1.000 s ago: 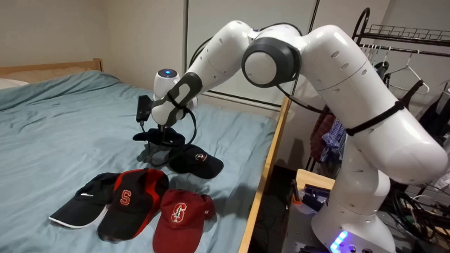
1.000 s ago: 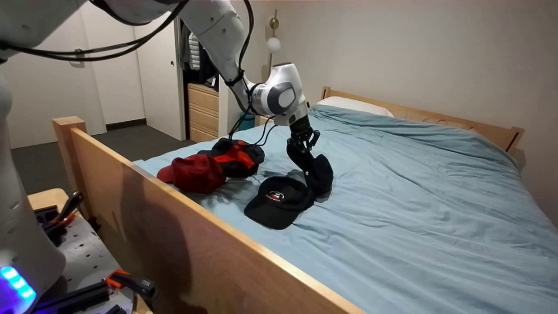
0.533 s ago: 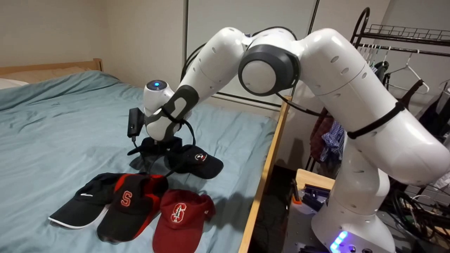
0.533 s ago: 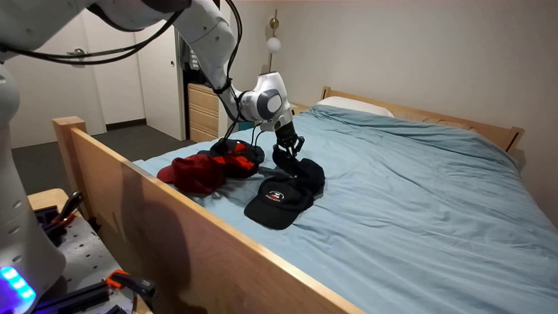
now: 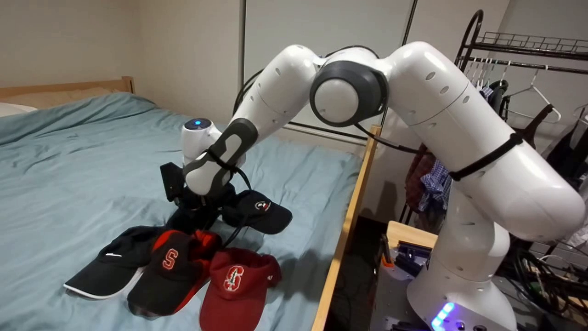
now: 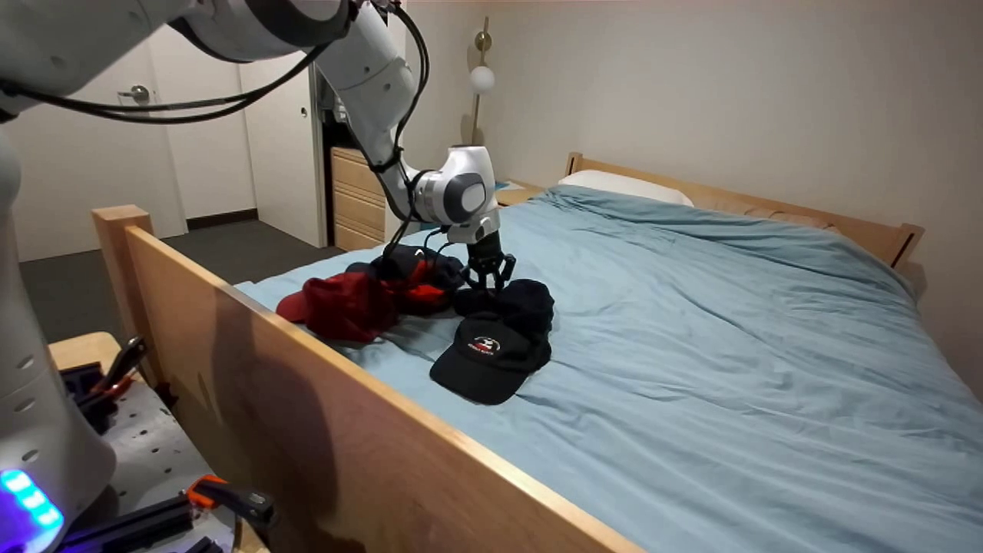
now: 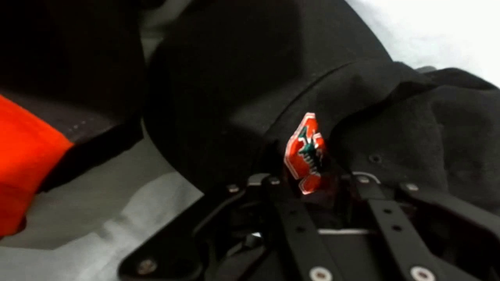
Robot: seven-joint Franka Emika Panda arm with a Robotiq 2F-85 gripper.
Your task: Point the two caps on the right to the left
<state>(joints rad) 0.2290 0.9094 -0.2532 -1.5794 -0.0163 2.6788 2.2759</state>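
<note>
The black cap, being released at its front by the hand, is now brought lower, just beside the red-and-black cap, brim towards it; its turning can be judged nearly done

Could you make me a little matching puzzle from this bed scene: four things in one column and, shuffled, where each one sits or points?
1. tool
2. black-and-red cap
3. black cap with the round emblem
4. white pillow

A. by the headboard
B. brim toward the footboard
C. at the front of another black cap
D. beside the cap with a white-edged brim

Pairs: 1-C, 2-D, 3-B, 4-A
</note>
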